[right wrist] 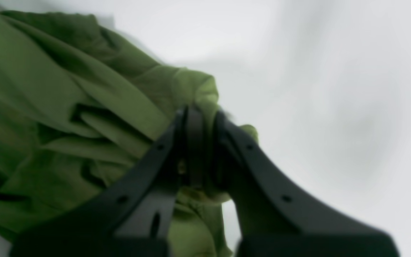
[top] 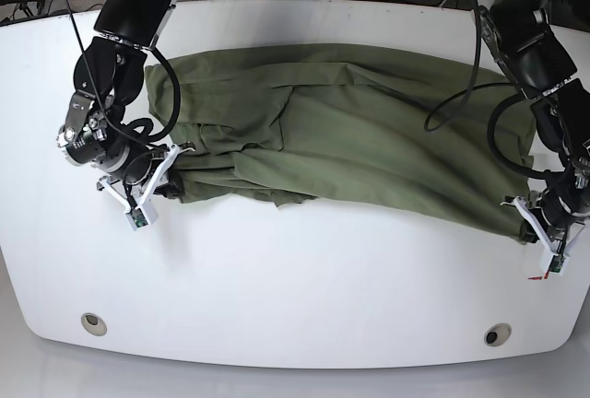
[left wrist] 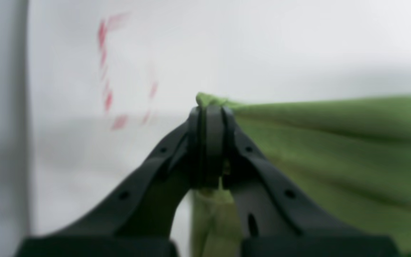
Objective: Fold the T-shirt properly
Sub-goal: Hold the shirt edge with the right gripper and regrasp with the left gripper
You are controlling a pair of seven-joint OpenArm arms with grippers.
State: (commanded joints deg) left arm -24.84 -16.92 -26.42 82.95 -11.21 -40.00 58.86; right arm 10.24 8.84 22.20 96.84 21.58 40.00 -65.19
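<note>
While the shirt lies spread crosswise over the white table, each arm pins one end of its near edge, which looks like the set-up for lifting or dragging that edge to make a fold. At the base view's right the left gripper has its jaws pressed together on a corner of green cloth, and the fabric runs off from it in long taut ridges, so the pull is already taking slack out on that side. Across the table the right gripper is likewise clamped on a bunched lump of cloth, but there the shirt piles in loose, deep wrinkles, so that end seems gathered rather than flat. Holding both ends low and wide apart would keep the edge straight between them; I judge the rumpled end needs smoothing before any crease sits true
</note>
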